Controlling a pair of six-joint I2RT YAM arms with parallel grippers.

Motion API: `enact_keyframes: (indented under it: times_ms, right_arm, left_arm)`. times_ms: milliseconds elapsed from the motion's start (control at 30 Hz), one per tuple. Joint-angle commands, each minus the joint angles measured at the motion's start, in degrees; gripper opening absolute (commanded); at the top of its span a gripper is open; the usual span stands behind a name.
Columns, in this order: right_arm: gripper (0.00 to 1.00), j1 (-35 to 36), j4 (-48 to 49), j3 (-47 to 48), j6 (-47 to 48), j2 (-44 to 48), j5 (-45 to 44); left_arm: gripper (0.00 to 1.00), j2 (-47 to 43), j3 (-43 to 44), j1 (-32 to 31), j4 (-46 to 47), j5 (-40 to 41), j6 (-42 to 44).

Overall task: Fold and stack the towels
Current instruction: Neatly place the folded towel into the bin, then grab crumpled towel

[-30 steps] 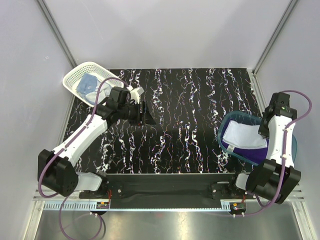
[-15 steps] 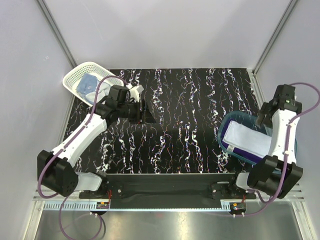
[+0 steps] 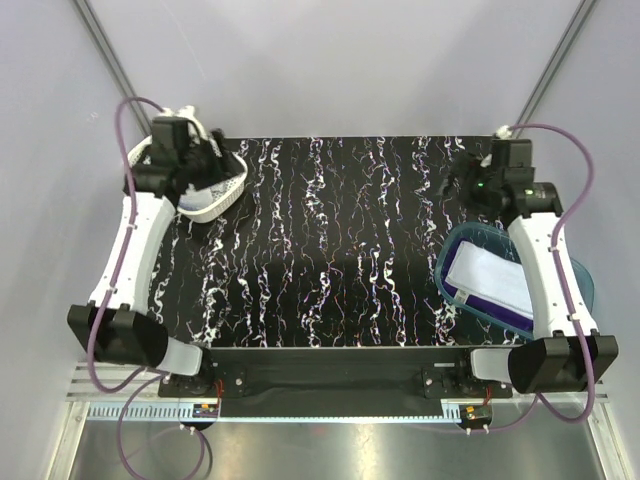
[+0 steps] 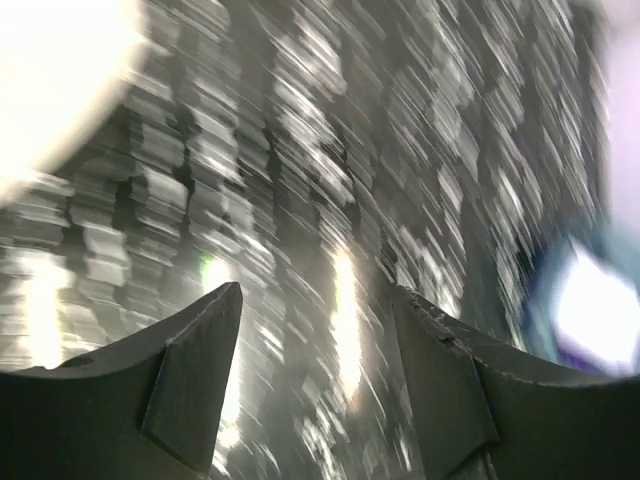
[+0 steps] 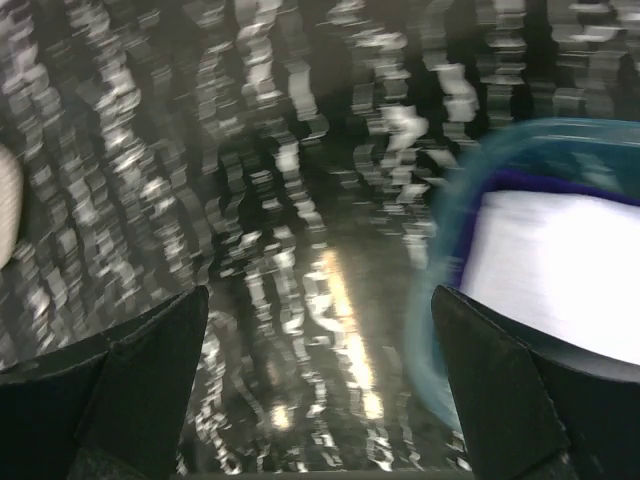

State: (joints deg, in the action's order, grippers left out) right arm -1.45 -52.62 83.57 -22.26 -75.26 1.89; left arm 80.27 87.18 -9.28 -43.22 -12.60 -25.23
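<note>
Desk [image 3: 350,250]: black, white-veined top, bare across its middle. Tub [image 3: 440,265]: translucent blue, near right of the desk, holding the stack. Basket [image 3: 215,200]: white lattice, far left corner, largely covered by the left arm, with a pale blue cloth partly showing inside. White towel [image 3: 490,275]: folded flat, uppermost in the tub. Purple towel [image 3: 490,305]: beneath the white one, showing only as a dark margin along its near side. No other towel shows in the tub. Handling, as judged: both are light, limp cloth, not fragile and not slippery. They will sag and come unfolded if lifted by a single layer, so they are best pinched at a folded edge or corner through all layers. Right hand [image 5: 320,295]: fingers spread wide and empty, raised over the desk to the far left of the tub, with the towels near and to its right and not touched. Left hand [image 4: 315,300]: fingers apart and empty, above the basket, well apart from the tub; its view is blurred.
</note>
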Motion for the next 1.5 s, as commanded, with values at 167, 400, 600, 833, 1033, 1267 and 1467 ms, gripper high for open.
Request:
enact_keyframes:
  times_ms: [167, 400, 600, 833, 1033, 1267, 1467]
  right_arm:
    - [1.0, 7.96, 17.01, -5.35, -3.84, 1.27, 14.87]
    - [1.0, 8.75, 24.58, -6.49, -3.93, 0.29, 22.01]
    - [1.0, 8.75, 25.46, -5.26, -2.26, -1.28, 22.81]
    - [1.0, 8.66, 27.49, -5.44, -3.67, -3.74, 24.3]
    - [1.0, 8.75, 24.94, -4.3, -2.0, -4.19, 21.5]
    - [1.0, 8.84, 23.17, -7.53, -1.03, -2.0, 16.41]
    - [1.0, 8.75, 22.74, -10.98, -0.68, 1.08, 13.84]
  left_arm:
    - [0.67, 15.42, 12.21, 14.36, -3.28, 19.79, 4.49]
    - [0.66, 41.22, 32.3, 17.63, -6.95, 24.45, 8.79]
    - [0.68, 54.63, 42.81, 18.42, -14.09, 31.5, 9.4]
    - [0.44, 62.9, 44.22, 18.33, -11.27, 27.54, 10.73]
    - [0.08, 53.7, 44.22, 18.33, -6.71, 24.84, 11.35]
    - [0.0, 31.39, 41.69, 17.54, 2.49, 2.88, 6.26]
    - [0.0, 14.49, 31.4, 7.45, 7.53, -5.67, 6.16]
